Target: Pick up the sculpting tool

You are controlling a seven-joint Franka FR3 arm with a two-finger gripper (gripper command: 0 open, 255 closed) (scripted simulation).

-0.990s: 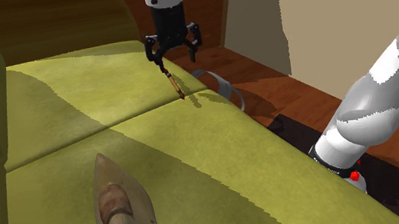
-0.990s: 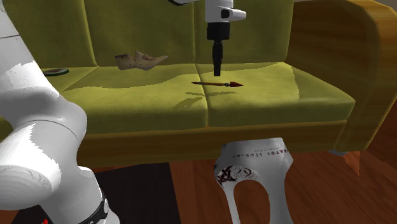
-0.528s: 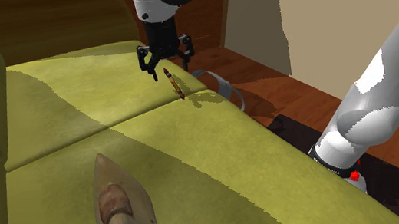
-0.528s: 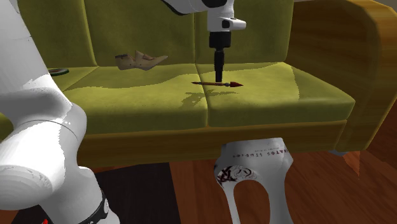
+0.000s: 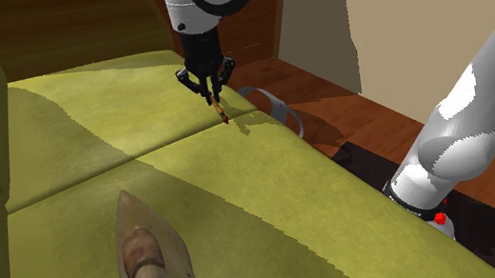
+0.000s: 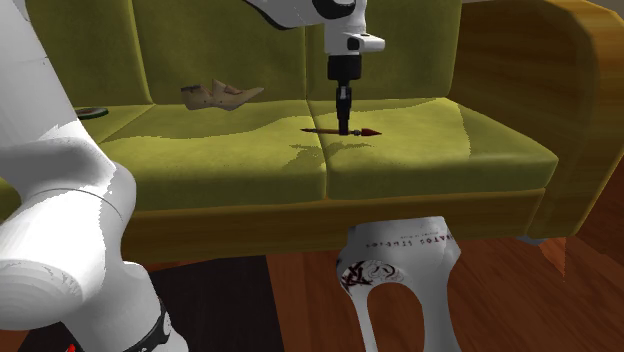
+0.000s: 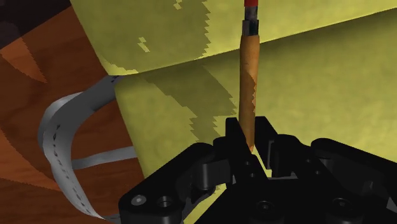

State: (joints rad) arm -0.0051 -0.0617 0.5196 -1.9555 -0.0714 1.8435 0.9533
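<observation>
The pincer [image 5: 209,88] pointed straight down at the olive-yellow sofa seat [image 5: 92,132], with its two black fingers drawn in and clamped on the sculpting tool [image 5: 223,113]. The tool was a slim stick with a tan shaft, a dark collar and a red tip. It lay flat on the cushion directly under the fingertips, close to the seam between two seat cushions. From the second exterior view the pincer [image 6: 344,126] gripped the tool [image 6: 368,131] at about mid-length, so a thin end stuck out on one side of the fingers and the red tip on the other. Along the hand's own camera the fingers [image 7: 234,135] pressed against the shaft on either side, and the tool [image 7: 247,83] ran away from the pincer [image 7: 253,147] across the yellow fabric toward its red end. Beside the pincer, past the front edge of the seat, a white curved stool [image 7: 58,137] stood on the reddish wood floor [image 7: 38,76]. In the second exterior view the stool [image 6: 400,265] sat well below the pincer, in front of the sofa. A wooden shoe last [image 6: 220,95] lay on the seat well away from the pincer, by the backrest. The white arm [image 5: 481,107] rose from its base and came over to the pincer from above.
</observation>
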